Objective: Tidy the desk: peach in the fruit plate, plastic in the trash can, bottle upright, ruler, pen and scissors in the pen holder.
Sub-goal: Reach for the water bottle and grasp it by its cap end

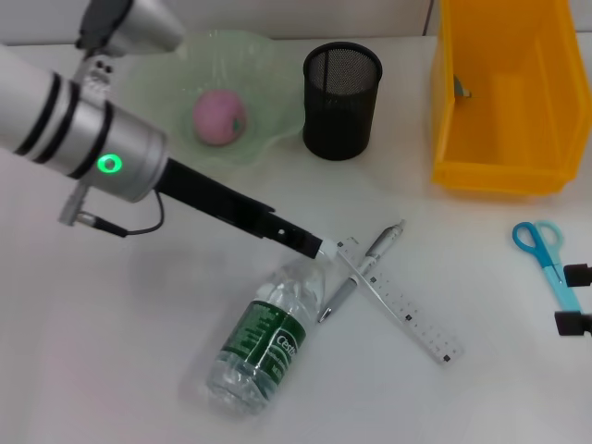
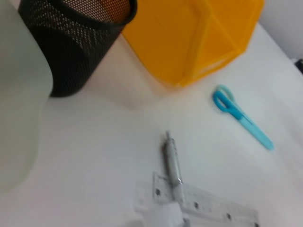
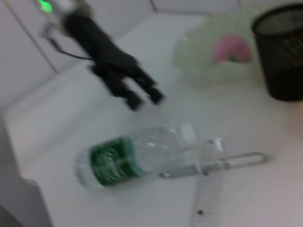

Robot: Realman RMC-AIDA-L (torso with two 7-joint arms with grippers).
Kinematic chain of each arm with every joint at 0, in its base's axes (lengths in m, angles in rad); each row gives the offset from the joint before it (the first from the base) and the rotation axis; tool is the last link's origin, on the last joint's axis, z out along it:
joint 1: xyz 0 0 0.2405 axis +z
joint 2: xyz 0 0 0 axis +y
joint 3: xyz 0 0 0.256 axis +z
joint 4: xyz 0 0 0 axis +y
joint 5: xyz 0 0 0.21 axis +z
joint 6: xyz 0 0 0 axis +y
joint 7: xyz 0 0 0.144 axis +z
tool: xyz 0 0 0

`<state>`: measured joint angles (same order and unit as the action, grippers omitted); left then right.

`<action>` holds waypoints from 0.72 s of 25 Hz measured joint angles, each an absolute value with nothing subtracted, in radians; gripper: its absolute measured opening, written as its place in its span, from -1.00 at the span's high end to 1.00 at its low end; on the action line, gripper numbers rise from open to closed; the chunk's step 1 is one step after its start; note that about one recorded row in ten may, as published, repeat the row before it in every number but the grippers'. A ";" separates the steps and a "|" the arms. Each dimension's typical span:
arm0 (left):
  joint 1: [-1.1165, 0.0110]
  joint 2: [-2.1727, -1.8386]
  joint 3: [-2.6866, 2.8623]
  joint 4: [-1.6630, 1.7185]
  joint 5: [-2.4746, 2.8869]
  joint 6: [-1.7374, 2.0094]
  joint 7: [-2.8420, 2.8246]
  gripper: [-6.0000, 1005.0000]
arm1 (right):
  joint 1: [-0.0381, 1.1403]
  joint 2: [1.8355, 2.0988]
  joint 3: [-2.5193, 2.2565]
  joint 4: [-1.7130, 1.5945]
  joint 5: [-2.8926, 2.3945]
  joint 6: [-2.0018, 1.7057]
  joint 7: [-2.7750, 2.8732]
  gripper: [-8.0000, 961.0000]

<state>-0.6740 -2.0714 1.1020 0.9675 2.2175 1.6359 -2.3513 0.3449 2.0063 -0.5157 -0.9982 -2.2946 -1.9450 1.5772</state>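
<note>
A white table (image 1: pixel 111 370) carried a clear bottle (image 1: pixel 264 338) with a green label, lying on its side. The left claw (image 1: pixel 310 246) hovered just above the bottle's cap end, its fingers (image 3: pixel 142 94) spread and holding nothing. A silver pen (image 1: pixel 363 268) lay across a clear ruler (image 1: pixel 400 305) beside the bottle. The peach (image 1: pixel 219 117) sat in the green fruit plate (image 1: pixel 273 92), next to the black mesh pen holder (image 1: pixel 341 90). Blue scissors (image 1: pixel 546 254) lay near the right claw (image 1: pixel 575 298) at the table's right edge; the claw was open. A yellow bin (image 1: pixel 504 102) stood behind.
</note>
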 joint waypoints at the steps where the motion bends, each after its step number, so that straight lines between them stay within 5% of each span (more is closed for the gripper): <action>1: -0.674 -2.071 1.102 0.968 2.218 1.636 -2.351 -0.41 | 0.345 1.988 -0.482 -0.923 -2.293 -1.958 1.514 -0.70; 7: -0.754 -2.073 1.285 0.952 2.232 1.466 -2.578 -0.40 | 0.334 1.908 -0.355 -0.626 -2.291 -1.950 1.281 -0.70; 18: -0.773 -2.080 1.493 0.928 2.273 1.285 -2.748 -0.39 | 0.310 1.925 -0.321 -0.603 -2.292 -1.909 1.231 -0.70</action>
<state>-0.7728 -2.0799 1.4934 0.9276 2.2731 1.2853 -2.7481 0.3099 1.9246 -0.3209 -0.6033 -2.2919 -1.9094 1.2309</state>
